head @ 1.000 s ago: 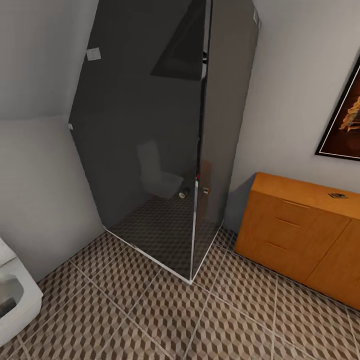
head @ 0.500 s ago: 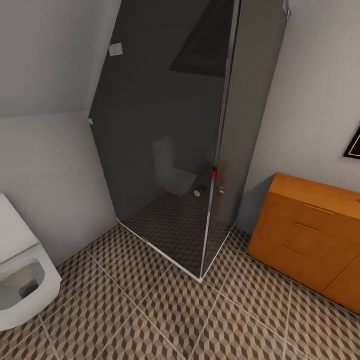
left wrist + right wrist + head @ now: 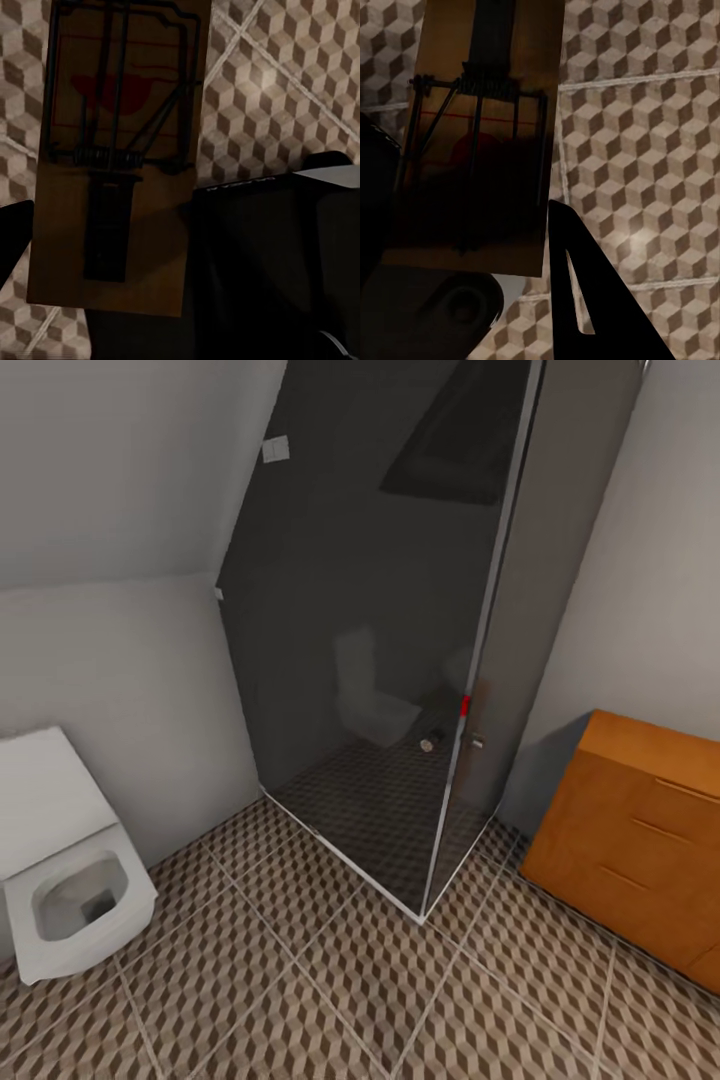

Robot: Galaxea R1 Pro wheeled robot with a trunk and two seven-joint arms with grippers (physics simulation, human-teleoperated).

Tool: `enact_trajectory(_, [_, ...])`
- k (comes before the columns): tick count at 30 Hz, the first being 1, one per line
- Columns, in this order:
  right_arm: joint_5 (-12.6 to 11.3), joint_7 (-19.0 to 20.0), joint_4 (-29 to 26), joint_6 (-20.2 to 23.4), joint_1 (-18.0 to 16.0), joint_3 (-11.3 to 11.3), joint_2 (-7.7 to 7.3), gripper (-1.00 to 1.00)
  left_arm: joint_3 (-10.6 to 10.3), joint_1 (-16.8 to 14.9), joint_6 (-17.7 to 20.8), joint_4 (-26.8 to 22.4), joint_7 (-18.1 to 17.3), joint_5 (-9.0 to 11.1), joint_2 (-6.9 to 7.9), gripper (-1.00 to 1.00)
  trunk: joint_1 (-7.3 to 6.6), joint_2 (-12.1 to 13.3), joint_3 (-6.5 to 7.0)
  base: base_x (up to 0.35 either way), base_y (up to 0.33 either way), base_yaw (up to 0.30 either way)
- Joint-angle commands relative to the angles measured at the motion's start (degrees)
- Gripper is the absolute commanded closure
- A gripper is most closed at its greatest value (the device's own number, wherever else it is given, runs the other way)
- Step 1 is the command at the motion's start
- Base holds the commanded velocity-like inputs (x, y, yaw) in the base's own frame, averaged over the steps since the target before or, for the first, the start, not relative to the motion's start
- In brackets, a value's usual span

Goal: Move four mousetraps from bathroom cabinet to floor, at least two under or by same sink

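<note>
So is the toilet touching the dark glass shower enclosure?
Apart. The head view shows the toilet well clear of the shower enclosure, with a stretch of white wall and patterned floor between them.

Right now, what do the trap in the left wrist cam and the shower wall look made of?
Mousetrap: seemingly matte wood base, brown and flat; dark wire bar and coiled spring look metal. Shower wall: likely smoked glass, glossy; it reflects the toilet, and floor tiles show through it.
</note>
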Motion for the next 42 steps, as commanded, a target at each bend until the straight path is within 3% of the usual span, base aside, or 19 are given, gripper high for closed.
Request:
enact_trajectory(1, [-0.2, 0.39, -0.01, -0.11, -0.03, -0.08, -0.03, 1.0, -0.46, -0.06, 0.05, -0.06, -0.11, 0.4, 0.03, 1.0, 0.02, -0.09, -0.16, 0.0, 0.0, 0.201])
enact_trajectory(17, [-0.2, 0.39, -0.01, -0.13, -0.03, -0.08, -0.03, 1.0, -0.46, -0.06, 0.05, -0.06, -0.11, 0.4, 0.03, 1.0, 0.02, -0.09, -1.23, 0.0, 0.0, 0.208])
enact_trajectory(42, [-0.28, 0.39, -0.01, -0.19, -0.03, -0.08, -0.03, 1.0, -0.46, -0.06, 0.05, -0.06, -0.11, 0.4, 0.03, 1.0, 0.02, -0.09, -1.31, 0.0, 0.0, 0.198])
